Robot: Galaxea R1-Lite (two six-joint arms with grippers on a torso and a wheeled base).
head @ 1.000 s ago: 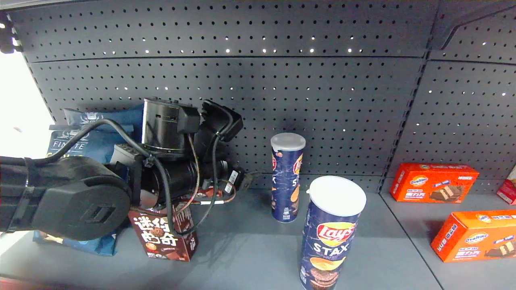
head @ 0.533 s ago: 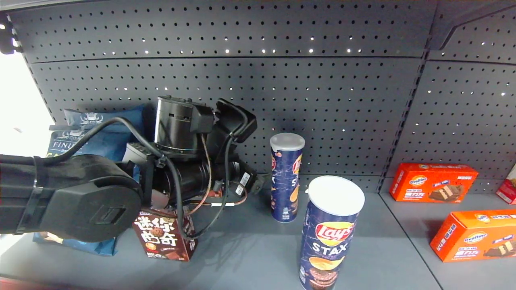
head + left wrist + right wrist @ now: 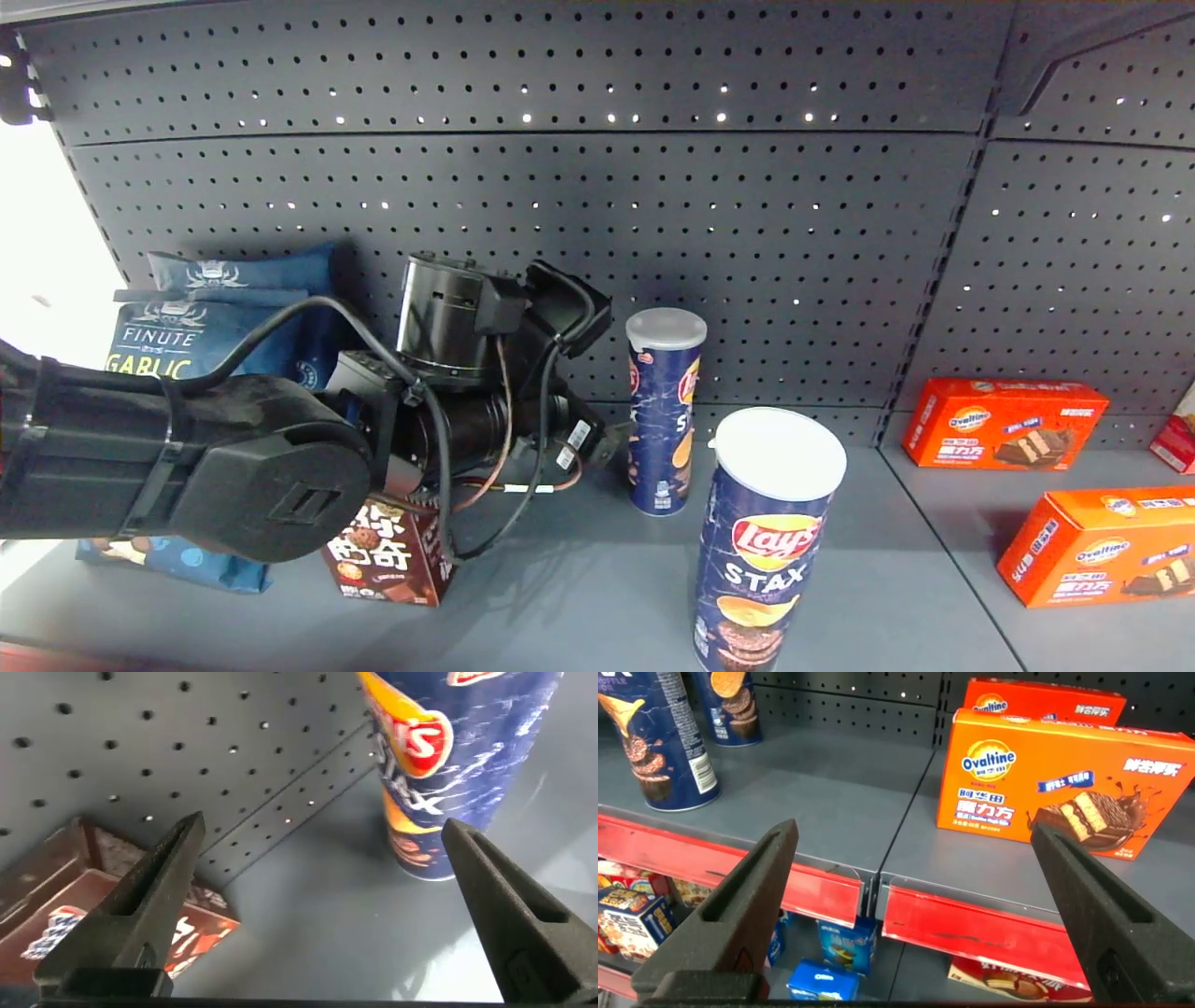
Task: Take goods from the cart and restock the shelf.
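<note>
My left gripper (image 3: 322,831) is open with nothing between its fingers, low over the grey shelf (image 3: 579,579). It faces the pegboard beside the rear blue chips can (image 3: 665,411), which also shows in the left wrist view (image 3: 448,765). The left arm's wrist (image 3: 467,420) hangs above a brown cookie box (image 3: 392,560) standing on the shelf. A second brown box (image 3: 93,905) lies against the back panel. My right gripper (image 3: 915,835) is open and empty in front of the shelf edge, facing an orange box (image 3: 1046,784).
A taller chips can (image 3: 766,541) stands at the shelf front. Blue garlic snack bags (image 3: 215,317) lean at the far left. Orange boxes (image 3: 1008,420) lie on the right bay. A red price strip (image 3: 971,919) runs along the shelf edge, with goods on the shelf below.
My left arm has moved right along the shelf, toward the rear chips can, uncovering more of the garlic bags. The brown cookie box and both cans have stayed put.
</note>
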